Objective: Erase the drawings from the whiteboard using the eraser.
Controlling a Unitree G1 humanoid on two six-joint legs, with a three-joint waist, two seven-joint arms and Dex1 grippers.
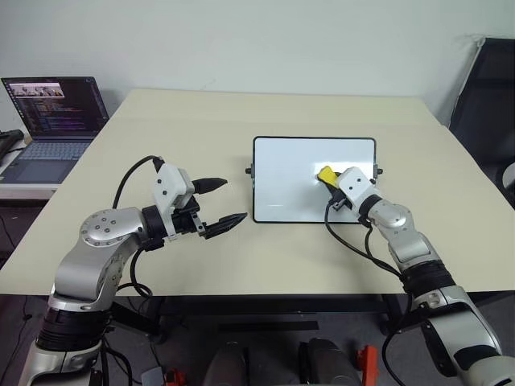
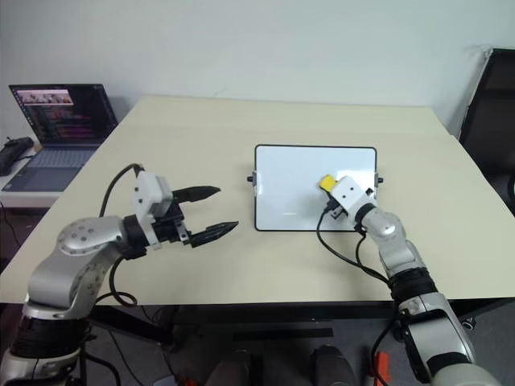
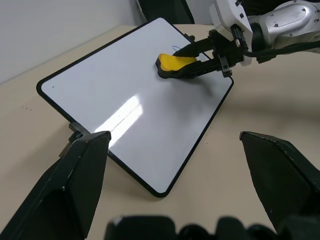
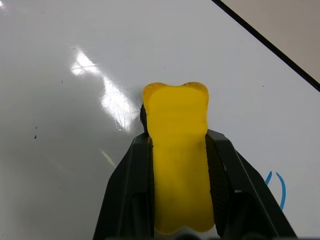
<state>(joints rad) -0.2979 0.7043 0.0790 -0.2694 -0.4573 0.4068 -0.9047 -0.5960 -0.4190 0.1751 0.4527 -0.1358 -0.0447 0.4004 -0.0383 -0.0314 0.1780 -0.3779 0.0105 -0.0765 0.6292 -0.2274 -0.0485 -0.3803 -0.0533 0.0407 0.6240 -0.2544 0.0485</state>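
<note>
The right hand [image 1: 331, 182] grips the eraser [image 1: 325, 174] against the whiteboard [image 1: 282, 181] right of its centre; the left hand [image 1: 222, 203] hangs released. A hard stroke could slide the unheld board, leaving the blue drawing [image 4: 277, 187] beside the eraser. A laptop [image 1: 52, 125] sits left.

An office or lab workspace is suggested: a plain beige table [image 1: 201, 265] is set against a bare white wall [image 1: 241, 40], and code is displayed on a laptop [image 1: 50, 121] alongside.
</note>
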